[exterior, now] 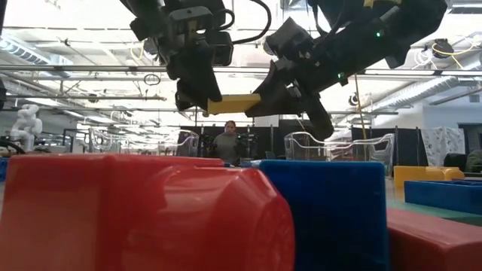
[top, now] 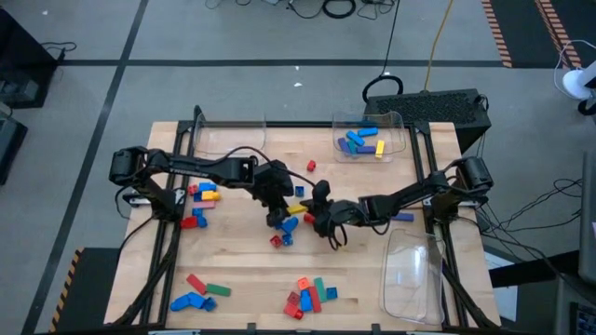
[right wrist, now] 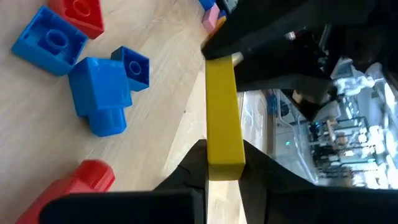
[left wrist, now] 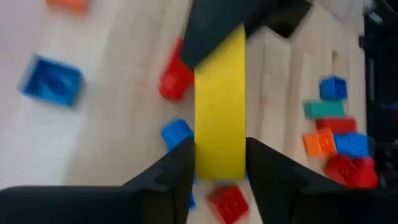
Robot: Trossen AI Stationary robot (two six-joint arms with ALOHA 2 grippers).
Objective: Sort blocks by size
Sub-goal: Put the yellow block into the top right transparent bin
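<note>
two tools of mine clamp one yellow bar (exterior: 234, 103) above the desk (top: 242, 270) centre: left tool (left wrist: 217, 163) at nine o'clock, right tool (right wrist: 224, 163) at three.

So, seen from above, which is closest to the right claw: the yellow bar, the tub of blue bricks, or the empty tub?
From the right gripper:
1. Yellow bar, between both grippers at mid-table.
2. Empty tub, near right corner.
3. Tub of blue bricks, far edge.

1. No text, label, brand, number or sign can be read in any view.
2. The blocks (top: 359, 140) and the table (top: 242, 265) show no readable markings.
</note>
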